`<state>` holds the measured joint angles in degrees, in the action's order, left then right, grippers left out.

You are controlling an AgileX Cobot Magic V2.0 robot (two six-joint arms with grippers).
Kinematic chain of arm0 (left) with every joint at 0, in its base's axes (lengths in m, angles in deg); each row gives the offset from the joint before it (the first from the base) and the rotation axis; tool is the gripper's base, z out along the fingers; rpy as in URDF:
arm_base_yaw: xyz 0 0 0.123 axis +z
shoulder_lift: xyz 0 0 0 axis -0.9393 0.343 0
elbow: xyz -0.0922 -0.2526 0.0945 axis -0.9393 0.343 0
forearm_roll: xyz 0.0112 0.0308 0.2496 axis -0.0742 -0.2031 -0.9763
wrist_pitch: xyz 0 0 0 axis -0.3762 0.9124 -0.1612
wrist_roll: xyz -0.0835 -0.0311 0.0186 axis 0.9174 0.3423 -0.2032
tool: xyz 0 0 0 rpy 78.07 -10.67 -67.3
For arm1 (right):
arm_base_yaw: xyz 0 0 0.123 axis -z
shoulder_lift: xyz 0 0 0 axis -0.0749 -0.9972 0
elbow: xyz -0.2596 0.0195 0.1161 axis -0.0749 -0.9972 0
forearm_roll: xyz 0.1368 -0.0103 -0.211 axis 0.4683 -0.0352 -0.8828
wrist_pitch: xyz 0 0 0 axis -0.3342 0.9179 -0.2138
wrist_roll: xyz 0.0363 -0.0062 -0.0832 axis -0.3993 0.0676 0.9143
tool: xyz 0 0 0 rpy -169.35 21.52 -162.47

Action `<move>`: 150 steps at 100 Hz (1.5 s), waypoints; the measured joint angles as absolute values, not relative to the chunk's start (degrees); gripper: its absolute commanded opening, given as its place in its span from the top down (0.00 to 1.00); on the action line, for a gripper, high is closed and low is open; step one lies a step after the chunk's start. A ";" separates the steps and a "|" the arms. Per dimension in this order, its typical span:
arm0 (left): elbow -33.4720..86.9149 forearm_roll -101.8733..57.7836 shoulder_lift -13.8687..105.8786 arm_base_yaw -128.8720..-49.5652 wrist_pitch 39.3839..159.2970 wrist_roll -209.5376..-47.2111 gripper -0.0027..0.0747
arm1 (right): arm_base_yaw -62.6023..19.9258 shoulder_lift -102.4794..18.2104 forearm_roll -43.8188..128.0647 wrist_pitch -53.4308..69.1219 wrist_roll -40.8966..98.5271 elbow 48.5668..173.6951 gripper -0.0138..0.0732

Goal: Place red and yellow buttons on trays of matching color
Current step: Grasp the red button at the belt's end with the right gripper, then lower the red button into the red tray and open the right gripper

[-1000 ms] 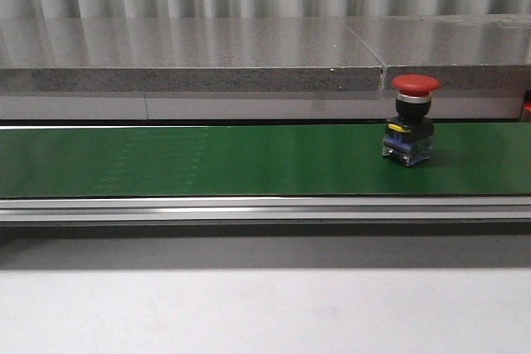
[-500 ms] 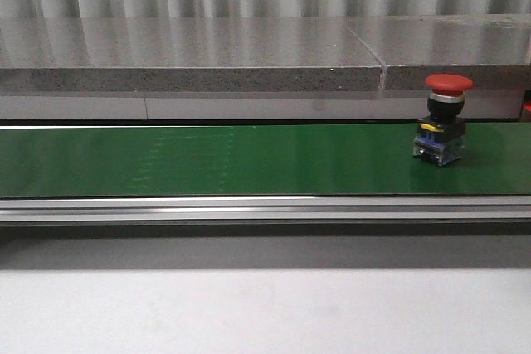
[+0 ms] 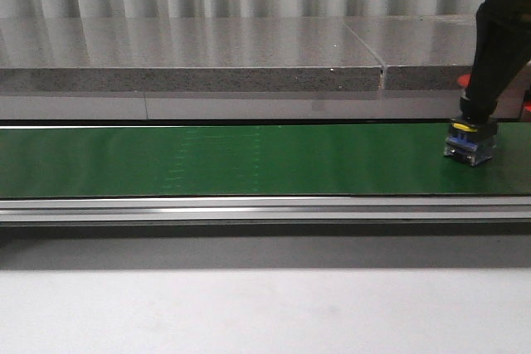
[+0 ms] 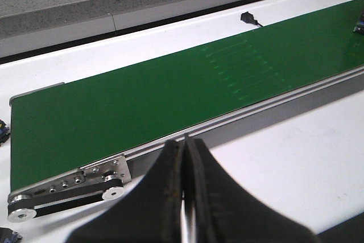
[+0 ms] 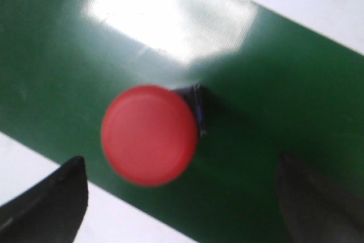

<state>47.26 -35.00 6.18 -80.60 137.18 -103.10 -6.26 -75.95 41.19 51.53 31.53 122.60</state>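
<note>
One red button (image 5: pixel 150 135) stood on one green belt (image 3: pixel 249 159); right hand (image 5: pixel 182 197) spread wide above it, left hand (image 4: pixel 183 163) clenched, empty.

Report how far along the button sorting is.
Done: nothing visibly; a red tray shows only in part. In hand: the right gripper hangs open above the red button, which stands on the green belt, not yet gripped. The left gripper is shut and holds nothing. Left: gripping and placing the button.
</note>
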 measured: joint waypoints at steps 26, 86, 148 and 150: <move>47.26 -35.00 6.18 -80.60 137.18 -103.10 0.99 | -6.26 -77.21 41.19 46.20 31.74 122.84 0.34; 47.26 -35.00 6.18 -80.60 137.18 -103.10 0.99 | -3.85 -74.08 41.19 44.29 30.90 122.84 0.65; 47.26 -35.00 6.18 -80.60 137.18 -103.10 0.99 | 11.69 -80.15 40.96 47.20 18.51 139.21 0.65; 47.26 -35.00 6.18 -80.60 137.18 -103.10 0.99 | 11.97 -80.83 40.95 47.53 18.39 139.81 0.65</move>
<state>47.26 -35.00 6.18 -80.60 137.18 -103.10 11.97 -80.83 40.95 47.53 18.39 139.81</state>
